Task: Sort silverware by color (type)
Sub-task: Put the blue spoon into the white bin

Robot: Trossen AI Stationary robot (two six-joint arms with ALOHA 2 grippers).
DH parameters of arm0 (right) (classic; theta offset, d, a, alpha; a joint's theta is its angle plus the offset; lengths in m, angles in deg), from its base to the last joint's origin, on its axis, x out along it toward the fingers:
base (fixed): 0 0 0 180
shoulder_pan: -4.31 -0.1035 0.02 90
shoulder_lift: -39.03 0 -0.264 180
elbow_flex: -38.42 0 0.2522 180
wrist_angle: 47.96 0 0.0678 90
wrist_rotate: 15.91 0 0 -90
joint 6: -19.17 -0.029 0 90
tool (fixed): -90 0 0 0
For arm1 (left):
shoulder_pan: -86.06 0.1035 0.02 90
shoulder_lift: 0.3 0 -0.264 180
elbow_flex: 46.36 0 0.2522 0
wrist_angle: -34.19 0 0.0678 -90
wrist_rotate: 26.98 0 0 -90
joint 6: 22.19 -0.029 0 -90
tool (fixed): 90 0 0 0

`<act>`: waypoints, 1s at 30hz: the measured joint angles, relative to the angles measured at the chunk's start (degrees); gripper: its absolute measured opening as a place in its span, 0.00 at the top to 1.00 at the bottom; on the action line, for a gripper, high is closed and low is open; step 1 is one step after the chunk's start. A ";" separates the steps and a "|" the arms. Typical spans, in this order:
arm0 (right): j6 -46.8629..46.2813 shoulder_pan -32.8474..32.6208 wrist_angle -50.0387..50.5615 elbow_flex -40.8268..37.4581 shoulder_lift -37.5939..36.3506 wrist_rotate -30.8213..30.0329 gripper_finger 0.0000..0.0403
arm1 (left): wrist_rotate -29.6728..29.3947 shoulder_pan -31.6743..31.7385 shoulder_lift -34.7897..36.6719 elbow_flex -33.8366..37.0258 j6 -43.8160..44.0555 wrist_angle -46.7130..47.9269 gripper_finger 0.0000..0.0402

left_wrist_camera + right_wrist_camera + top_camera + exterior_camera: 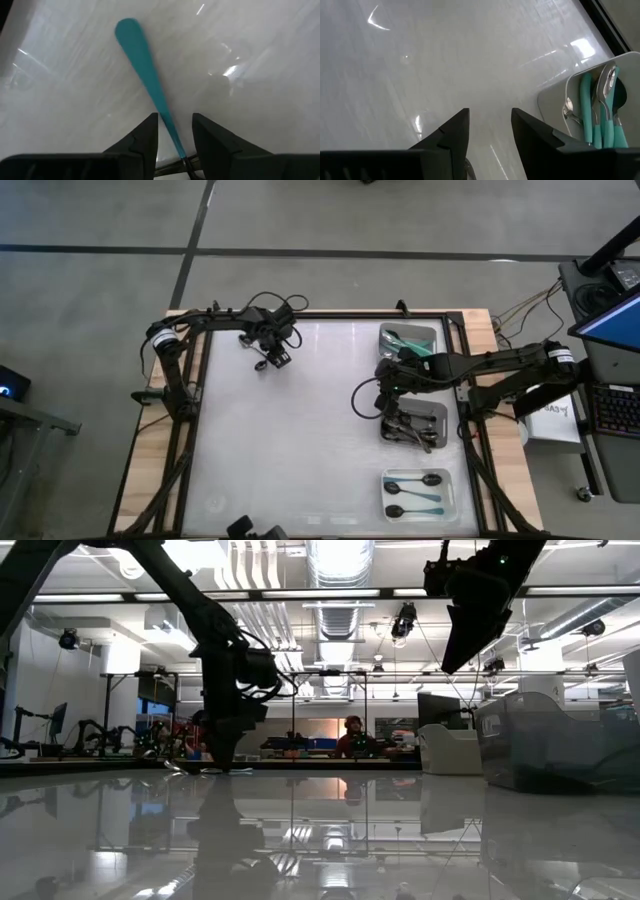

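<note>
A teal-handled spoon [145,75] lies flat on the white table at its far left. My left gripper [175,132] points down over it, open, with one finger on each side of the handle near the bowl end and a small gap on both sides. The gripper's body hides the handle from the high view. In the high view this gripper [272,360] is at the far left of the table. My right gripper [490,130] hangs open and empty above the table near the trays on the right [392,385]; it holds nothing.
Three trays stand along the right side. The far tray [432,332] holds teal-handled spoons [600,115], the middle tray [440,412] metal ones, and the near tray [452,492] black-bowled spoons with teal handles. The table's middle is bare white surface.
</note>
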 joint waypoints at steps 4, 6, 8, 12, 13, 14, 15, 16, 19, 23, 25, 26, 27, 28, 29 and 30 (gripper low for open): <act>0.15 0.00 0.00 -0.04 0.00 0.00 0.65 | 0.11 0.08 0.06 0.00 0.38 0.02 0.74; 0.17 0.00 0.00 -0.07 0.00 0.00 0.65 | 0.16 0.29 0.06 0.00 0.14 0.00 0.74; 0.15 0.00 0.00 -0.11 0.00 0.00 0.65 | 0.56 0.82 0.09 0.00 0.55 0.00 0.74; 0.17 0.00 0.00 -0.11 0.00 0.00 0.65 | 5.29 2.65 0.09 0.08 4.21 0.07 0.79; 0.17 0.00 0.02 -0.11 0.00 0.00 0.65 | 7.48 3.22 0.09 0.15 4.89 0.03 0.80; 0.17 0.00 0.02 -0.11 0.00 0.02 0.65 | 9.08 3.62 0.01 0.18 5.43 -0.04 0.82; 0.20 0.00 0.02 -0.11 0.00 0.02 0.65 | 9.78 3.96 -0.18 0.22 6.11 -0.02 0.85; 0.20 0.00 0.02 -0.11 0.00 0.01 0.65 | 9.66 4.10 -0.41 0.20 6.69 0.09 0.88; 0.43 0.00 0.04 -0.11 0.00 0.02 0.65 | 8.80 4.34 -2.00 0.09 7.67 0.56 0.97; 2.15 0.00 0.09 -0.11 0.00 0.02 0.65 | 9.30 4.33 -3.28 -0.07 7.34 0.86 0.98; 2.45 0.00 0.09 -0.11 0.00 0.02 0.65 | 10.14 4.32 -3.28 -0.48 7.28 1.23 0.99; 2.51 0.00 0.07 -0.11 0.00 0.02 0.65 | 10.97 4.34 -2.98 -0.83 7.32 1.61 0.99; 2.51 0.00 0.07 -0.11 0.00 0.02 0.65 | 11.51 4.36 -2.43 -1.50 7.34 1.98 0.99; 2.55 0.00 0.05 -0.11 0.00 0.01 0.65 | 12.09 4.36 -1.87 -2.34 7.30 2.70 0.99; 2.56 0.02 0.01 -0.11 0.00 -0.08 0.65 | 13.17 4.31 -1.59 -3.27 7.32 3.11 1.00; 2.56 0.02 -0.11 -0.12 0.00 -0.15 0.65 | 14.64 4.08 -1.26 -4.38 7.33 3.56 1.00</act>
